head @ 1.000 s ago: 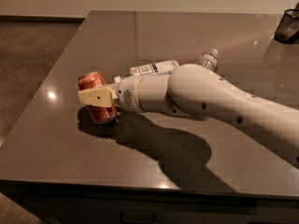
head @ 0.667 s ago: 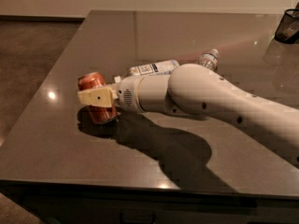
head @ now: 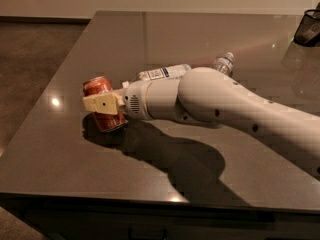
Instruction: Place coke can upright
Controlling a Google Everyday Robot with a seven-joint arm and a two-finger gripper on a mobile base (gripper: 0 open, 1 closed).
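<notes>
The red coke can (head: 96, 86) is at the left part of the dark table (head: 150, 34), leaning with its top tilted up and to the left. My gripper (head: 101, 104) reaches in from the right and is opening at the can. One cream finger (head: 105, 103) lies across the can's front side; the other finger is hidden behind the can. The can's lower end (head: 111, 122) is at or just above the table surface, over its own shadow.
A white-labelled plastic bottle (head: 162, 73) lies on its side just behind my arm. A clear plastic bottle (head: 223, 63) lies further right. A black mesh holder (head: 310, 28) stands at the far right corner. The table's left and front edges are near the can.
</notes>
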